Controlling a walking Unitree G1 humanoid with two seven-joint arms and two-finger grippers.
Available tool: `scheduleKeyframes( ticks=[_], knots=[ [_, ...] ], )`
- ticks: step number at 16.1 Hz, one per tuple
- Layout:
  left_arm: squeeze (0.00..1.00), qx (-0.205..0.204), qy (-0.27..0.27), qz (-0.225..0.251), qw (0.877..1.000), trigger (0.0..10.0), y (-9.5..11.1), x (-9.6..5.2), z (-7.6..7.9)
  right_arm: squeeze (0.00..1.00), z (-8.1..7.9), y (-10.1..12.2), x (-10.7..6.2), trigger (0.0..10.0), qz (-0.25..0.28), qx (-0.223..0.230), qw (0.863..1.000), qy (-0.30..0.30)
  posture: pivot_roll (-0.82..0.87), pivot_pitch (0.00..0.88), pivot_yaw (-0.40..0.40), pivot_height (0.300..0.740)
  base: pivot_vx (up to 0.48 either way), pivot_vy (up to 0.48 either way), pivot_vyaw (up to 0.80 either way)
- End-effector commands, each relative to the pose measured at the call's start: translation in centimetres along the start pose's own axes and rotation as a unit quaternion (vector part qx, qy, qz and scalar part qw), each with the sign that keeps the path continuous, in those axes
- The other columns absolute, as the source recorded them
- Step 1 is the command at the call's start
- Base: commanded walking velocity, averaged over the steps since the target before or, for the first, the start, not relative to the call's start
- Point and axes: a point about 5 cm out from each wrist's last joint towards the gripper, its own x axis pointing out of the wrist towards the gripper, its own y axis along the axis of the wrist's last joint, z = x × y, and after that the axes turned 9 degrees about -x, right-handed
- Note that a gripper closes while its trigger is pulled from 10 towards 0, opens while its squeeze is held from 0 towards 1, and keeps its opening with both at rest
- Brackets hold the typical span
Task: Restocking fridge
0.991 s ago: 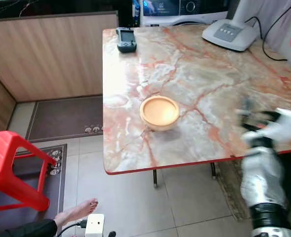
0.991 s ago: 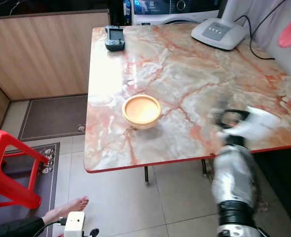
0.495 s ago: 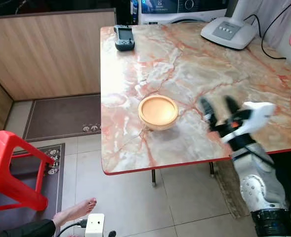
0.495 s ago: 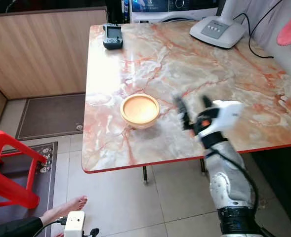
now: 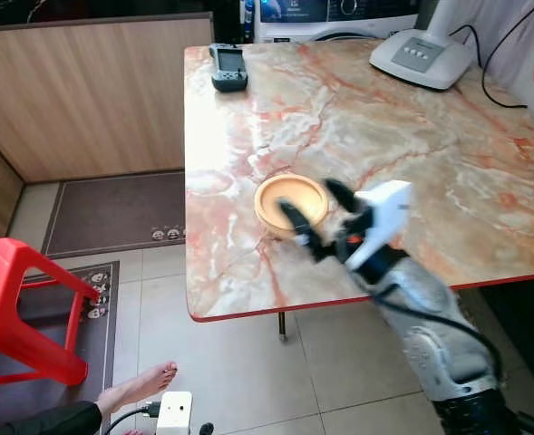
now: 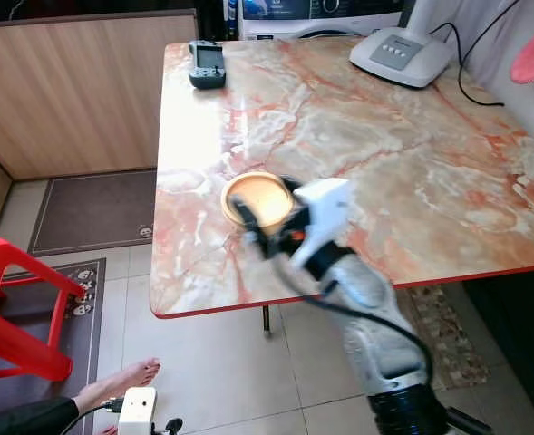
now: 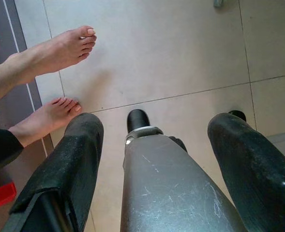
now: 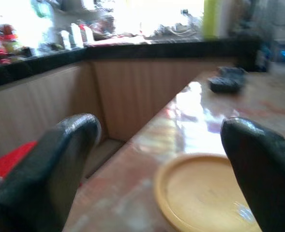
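Nothing is stocked yet — the right gripper point(image 5: 314, 220) hovers with fingers spread wide at the bowl point(image 5: 290, 203), grasping nothing. Left gripper point(image 7: 157, 159) hangs idle, fingers apart — nearly everything remains.

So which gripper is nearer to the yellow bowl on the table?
The right. The right gripper is at the yellow bowl, jaws open, one finger over its rim. The left gripper hangs low over the floor tiles, beside a person's feet, far from the bowl.
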Motion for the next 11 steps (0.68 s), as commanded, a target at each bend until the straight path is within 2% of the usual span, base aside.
scheduleKeyframes(
  ticks=[1, 2, 3, 5, 7, 8, 11],
  knots=[
    [0.00, -0.004, 0.006, -0.028, 1.000, 10.0, -1.4, -0.4, -0.3, 0.00, -0.6, 0.5, 0.3, 10.0, -0.009, -0.019, 1.000, 0.004, 0.09, 0.175, -0.053, 0.740, 0.000, 0.000, 0.00],
    [0.00, -0.003, 0.006, -0.028, 1.000, 10.0, -1.4, -0.4, -0.3, 0.00, -1.3, 0.1, 0.5, 10.0, -0.038, -0.074, 0.996, 0.009, 0.09, 0.174, -0.056, 0.740, 0.000, 0.000, 0.00],
    [0.00, -0.004, 0.006, -0.028, 1.000, 10.0, -1.4, -0.4, -0.2, 0.00, -1.7, 0.2, 0.5, 10.0, -0.040, -0.077, 0.996, 0.003, 0.09, 0.174, -0.057, 0.740, 0.000, 0.000, 0.00],
    [0.00, -0.005, 0.005, -0.028, 1.000, 10.0, -1.4, -0.4, -0.2, 0.00, -1.4, -0.3, 0.4, 10.0, -0.076, -0.110, 0.990, -0.046, 0.09, 0.173, -0.059, 0.740, 0.000, 0.000, 0.00],
    [0.00, -0.004, 0.005, -0.029, 1.000, 10.0, -1.4, -0.4, -0.1, 0.00, -0.8, -1.4, 0.1, 10.0, -0.120, -0.097, 0.983, -0.103, 0.08, 0.164, -0.062, 0.740, 0.000, 0.000, 0.00],
    [0.00, -0.004, 0.004, -0.028, 1.000, 10.0, -1.5, -0.4, -0.1, 0.00, -0.7, -1.8, 0.1, 10.0, -0.137, -0.127, 0.974, -0.125, 0.09, 0.155, -0.064, 0.740, 0.000, 0.000, 0.00],
    [0.00, -0.003, 0.003, -0.029, 1.000, 10.0, -1.5, -0.4, 0.0, 0.00, -0.9, -2.0, 0.2, 10.0, -0.154, -0.131, 0.968, -0.149, 0.09, 0.146, -0.066, 0.740, 0.000, 0.000, 0.00]
  ],
)
